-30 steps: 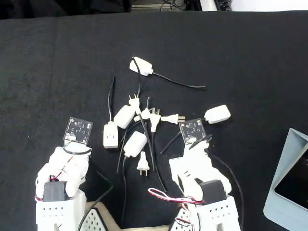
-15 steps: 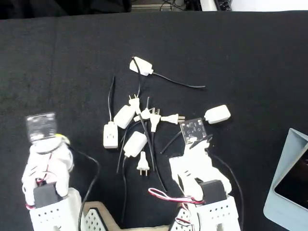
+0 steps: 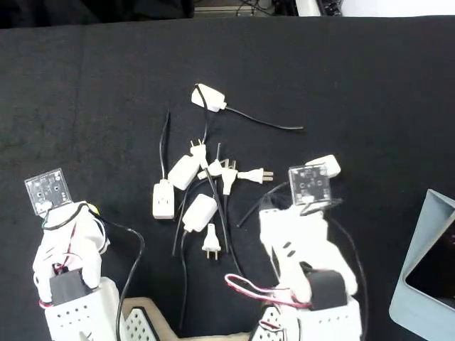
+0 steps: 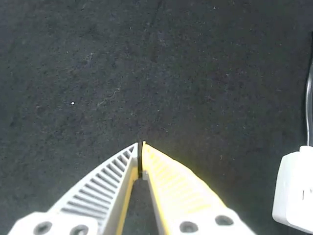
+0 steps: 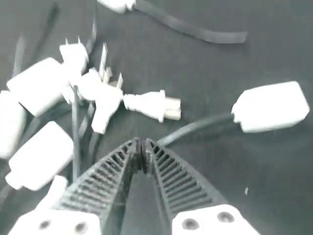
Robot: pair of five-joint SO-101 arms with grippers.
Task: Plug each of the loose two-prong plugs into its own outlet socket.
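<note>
Plugs [image 5: 151,105] untouched; left gripper [image 4: 140,147] closed, empty; right gripper [image 5: 143,146] likewise

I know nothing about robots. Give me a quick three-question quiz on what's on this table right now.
1. True or false: the left gripper holds something.
2. The loose plugs on the table are: A white, B red, C blue.
3. Fill in: the fingers of the right gripper are ___ (open or shut).
Key: 1 false, its fingers are shut on nothing; 2 A; 3 shut.
</note>
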